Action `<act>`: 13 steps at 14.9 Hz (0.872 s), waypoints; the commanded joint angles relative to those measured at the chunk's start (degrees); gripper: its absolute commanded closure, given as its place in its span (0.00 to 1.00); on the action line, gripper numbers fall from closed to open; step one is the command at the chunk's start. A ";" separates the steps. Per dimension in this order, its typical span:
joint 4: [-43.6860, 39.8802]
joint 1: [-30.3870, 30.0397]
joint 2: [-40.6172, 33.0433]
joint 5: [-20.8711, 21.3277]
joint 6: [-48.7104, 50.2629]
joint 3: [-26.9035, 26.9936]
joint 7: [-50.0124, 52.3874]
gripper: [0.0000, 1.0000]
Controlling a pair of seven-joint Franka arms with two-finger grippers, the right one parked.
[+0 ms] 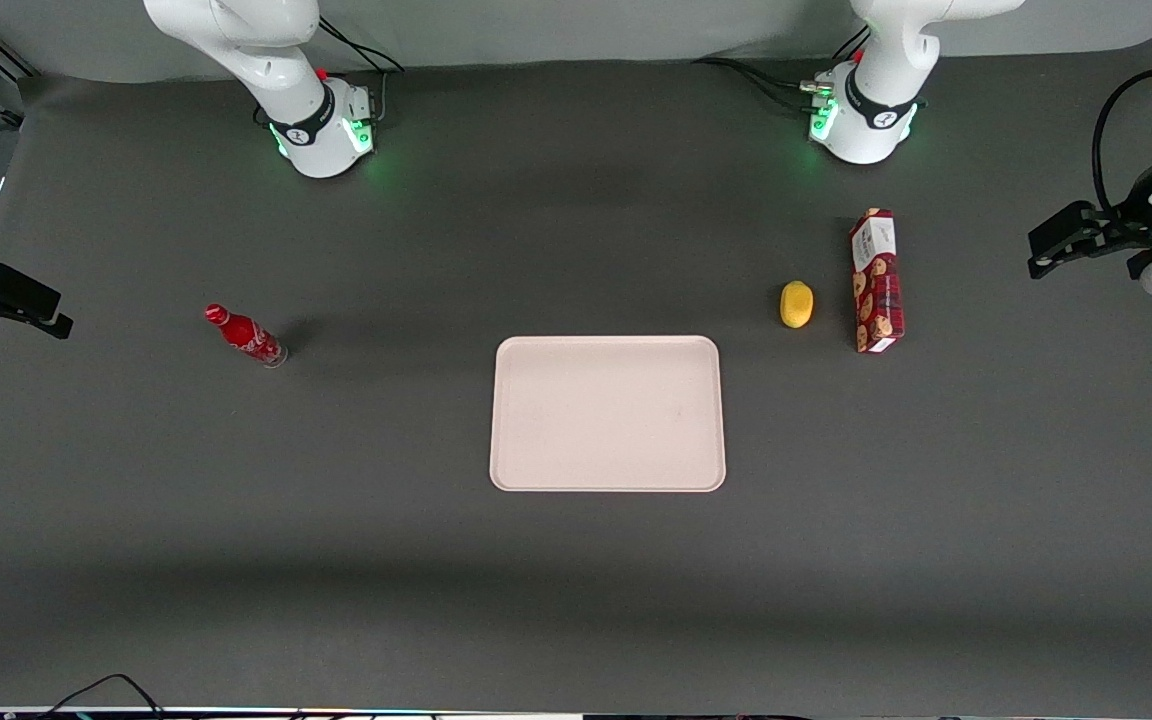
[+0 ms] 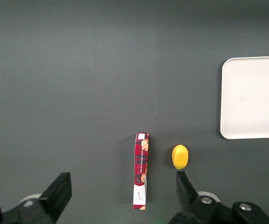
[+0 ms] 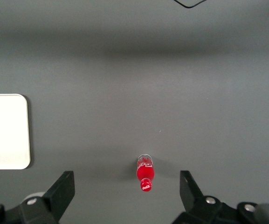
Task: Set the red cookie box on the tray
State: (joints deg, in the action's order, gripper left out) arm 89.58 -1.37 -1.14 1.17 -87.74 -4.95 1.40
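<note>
The red cookie box [image 1: 877,282] lies on the dark table with its white label end farthest from the front camera. It lies toward the working arm's end from the tray [image 1: 607,413], a pale pinkish-beige tray with nothing on it. My gripper [image 1: 1041,250] hangs high at the working arm's end of the table, apart from the box, open and empty. In the left wrist view the box [image 2: 141,170] shows far below the gripper [image 2: 122,186], between its wide-spread fingers [image 2: 59,189], and the tray [image 2: 253,98] shows too.
A yellow lemon-like fruit [image 1: 797,304] sits beside the box, between it and the tray; it also shows in the left wrist view [image 2: 180,156]. A small red soda bottle [image 1: 246,337] stands toward the parked arm's end.
</note>
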 commanded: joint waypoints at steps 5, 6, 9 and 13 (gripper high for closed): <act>-0.20 0.40 -0.10 0.06 1.25 0.11 0.36 0.00; -0.11 0.40 -0.10 0.06 2.04 0.11 0.44 0.00; 1.63 0.40 -0.71 0.06 3.45 0.11 0.45 0.00; 9.88 0.32 -4.04 0.06 0.83 0.11 0.71 0.00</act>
State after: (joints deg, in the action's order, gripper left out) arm 92.49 -1.37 -1.46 1.17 -85.03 -4.95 1.40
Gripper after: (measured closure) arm 0.000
